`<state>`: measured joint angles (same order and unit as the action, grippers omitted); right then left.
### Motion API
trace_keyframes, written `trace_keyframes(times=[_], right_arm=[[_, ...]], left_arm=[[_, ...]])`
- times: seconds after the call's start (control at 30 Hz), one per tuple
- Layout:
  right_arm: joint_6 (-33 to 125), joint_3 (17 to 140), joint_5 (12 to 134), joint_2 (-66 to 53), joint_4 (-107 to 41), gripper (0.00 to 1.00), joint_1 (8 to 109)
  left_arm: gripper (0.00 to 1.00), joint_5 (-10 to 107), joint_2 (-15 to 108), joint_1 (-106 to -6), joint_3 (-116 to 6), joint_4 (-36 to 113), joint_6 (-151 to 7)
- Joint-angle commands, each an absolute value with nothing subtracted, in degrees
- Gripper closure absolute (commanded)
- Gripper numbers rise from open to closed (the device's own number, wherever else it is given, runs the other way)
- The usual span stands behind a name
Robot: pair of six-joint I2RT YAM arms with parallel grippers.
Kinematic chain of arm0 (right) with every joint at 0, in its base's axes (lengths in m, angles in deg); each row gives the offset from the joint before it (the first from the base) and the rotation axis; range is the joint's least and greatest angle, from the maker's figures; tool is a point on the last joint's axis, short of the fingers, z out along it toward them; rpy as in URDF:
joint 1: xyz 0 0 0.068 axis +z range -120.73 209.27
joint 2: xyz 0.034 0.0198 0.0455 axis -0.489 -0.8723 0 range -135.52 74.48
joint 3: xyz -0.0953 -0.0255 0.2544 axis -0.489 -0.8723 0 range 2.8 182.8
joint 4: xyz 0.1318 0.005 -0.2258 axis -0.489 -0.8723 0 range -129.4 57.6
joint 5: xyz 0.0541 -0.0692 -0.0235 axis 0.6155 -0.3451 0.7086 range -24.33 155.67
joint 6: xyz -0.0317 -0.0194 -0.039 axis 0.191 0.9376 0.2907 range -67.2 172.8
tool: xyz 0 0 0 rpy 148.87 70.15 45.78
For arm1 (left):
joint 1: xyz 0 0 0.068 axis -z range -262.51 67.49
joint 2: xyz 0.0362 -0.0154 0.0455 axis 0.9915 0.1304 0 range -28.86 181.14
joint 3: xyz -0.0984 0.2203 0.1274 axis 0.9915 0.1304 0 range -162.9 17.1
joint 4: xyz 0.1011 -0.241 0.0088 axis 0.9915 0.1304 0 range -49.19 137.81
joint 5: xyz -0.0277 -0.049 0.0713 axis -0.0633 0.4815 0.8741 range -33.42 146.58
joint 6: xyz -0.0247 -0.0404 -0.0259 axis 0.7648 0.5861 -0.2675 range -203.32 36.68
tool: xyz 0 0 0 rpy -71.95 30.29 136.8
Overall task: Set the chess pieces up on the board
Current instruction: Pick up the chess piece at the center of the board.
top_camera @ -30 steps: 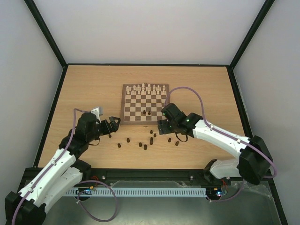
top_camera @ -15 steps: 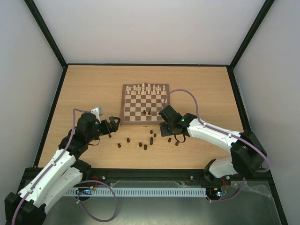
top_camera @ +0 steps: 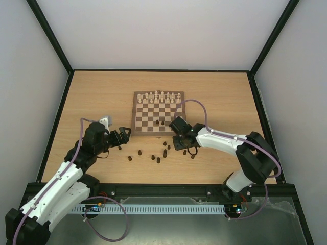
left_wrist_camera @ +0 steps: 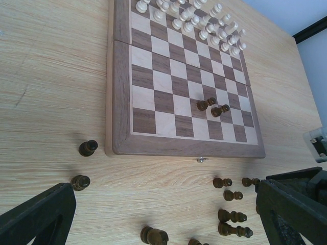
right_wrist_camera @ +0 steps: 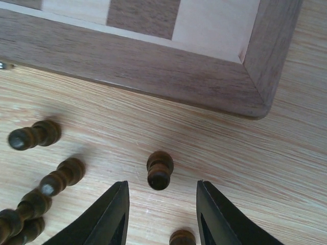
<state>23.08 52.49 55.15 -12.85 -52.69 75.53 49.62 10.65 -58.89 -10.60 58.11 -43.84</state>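
On the wooden counter [top_camera: 92,102], the board [top_camera: 136,112] sits toward the far middle, with cream-white chessmen [top_camera: 159,96] filling its far rows and only two dark pieces [left_wrist_camera: 213,107] on its squares. The rest of the chess pieces [top_camera: 158,153] lie scattered on the counter just near of the board's near edge. Your left gripper [left_wrist_camera: 163,189] hangs off the board's near left corner, spread wide and holding nothing. Your right gripper [right_wrist_camera: 162,190] is much the nearer to the work, low over the counter by the board's near right corner, its fingers partly spread and touching nothing. One dark pawn [right_wrist_camera: 160,170] stands centred in their gap, just far of the tips, toward the board. It looks upright, with its long axis vertical and its head up, though the steep view leaves that unsure. You would likely need a short advance before pinching.
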Motion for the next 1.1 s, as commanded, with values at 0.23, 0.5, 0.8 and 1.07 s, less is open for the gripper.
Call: trace_keyframes(times=[0.23,0.5,0.8,1.07], right_arm=[[23.9,52.8,54.1,-15.8,-52.8,0.69,75.9],[24.2,53.5,53.9,-16.6,-52.5,0.75,75.9],[24.2,56.1,52.6,-12.1,-55.6,0.53,76.8],[24.7,59.1,54.8,-11.8,-57.1,0.62,79.4]], left_arm=[[0.0,50.1,11.0,-58.7,-11.3,57.6,-43.7],[0.01,50.0,11.2,-58.7,-11.4,57.4,-43.8],[0.01,50.1,12.1,-58.7,-11.6,57.4,-43.7],[0.01,50.6,13.6,-58.7,-11.4,57.2,-43.4]])
